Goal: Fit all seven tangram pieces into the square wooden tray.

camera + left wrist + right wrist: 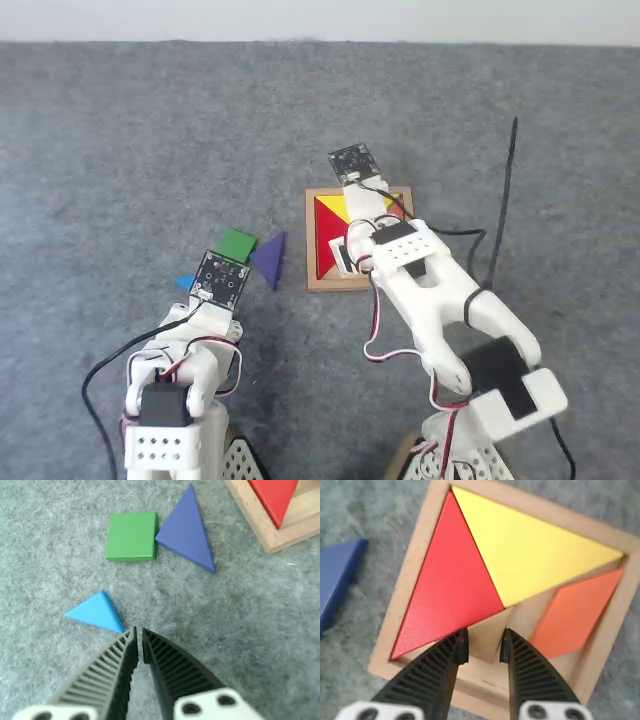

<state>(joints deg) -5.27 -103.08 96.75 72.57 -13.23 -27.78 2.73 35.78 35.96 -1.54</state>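
Partly hidden beneath the right arm, the tray (311, 240) holds a red triangle (450, 590), yellow triangle (520, 550) and orange parallelogram (575, 612) under slightly parted right fingers (440, 665); the green square (131, 536), dark blue triangle (187, 530) and light blue triangle (96, 612) lie outside by the closed, empty left fingers (115, 670).

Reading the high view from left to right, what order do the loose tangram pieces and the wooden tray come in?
light blue triangle → green square → dark blue triangle → wooden tray
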